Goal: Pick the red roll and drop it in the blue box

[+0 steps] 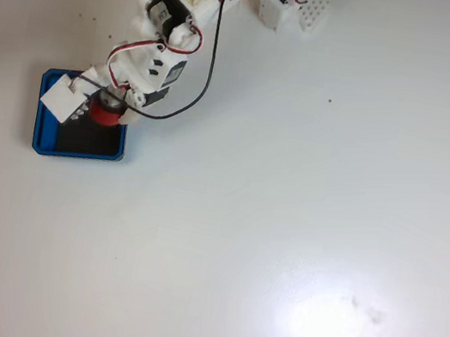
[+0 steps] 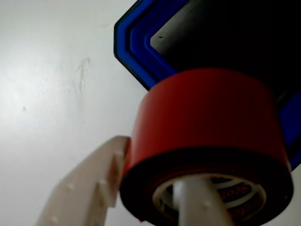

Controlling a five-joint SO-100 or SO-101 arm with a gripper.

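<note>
Currently logged, left to right in the fixed view: the blue box [image 1: 46,146] sat near the left edge of the white worktop [image 1: 300,234], dark floor visible along its lower half. The tool [image 1: 106,108] hung over the box's upper right part, closed on the red roll [image 1: 104,115], which was held off the worktop above the tray interior near its right wall. A white block on the arm covered the box's top left corner. The arm [image 1: 178,12] ran up and right from there to its base at the top edge, with red and black cables looping along it. Rest of the worktop to the right was bare white with a bright glare patch low right. Wrist view, same order: white worktop on the left, then one pale finger [image 2: 89,188] pressed against the roll's [image 2: 207,117] red outer side, the other finger passing through the pale hollow centre, so the roll wall was pinched between them. Dark ring face pointed at the camera. Behind the roll, the box's [image 2: 136,42] blue corner rim and its near-black floor were directly underneath.
</note>
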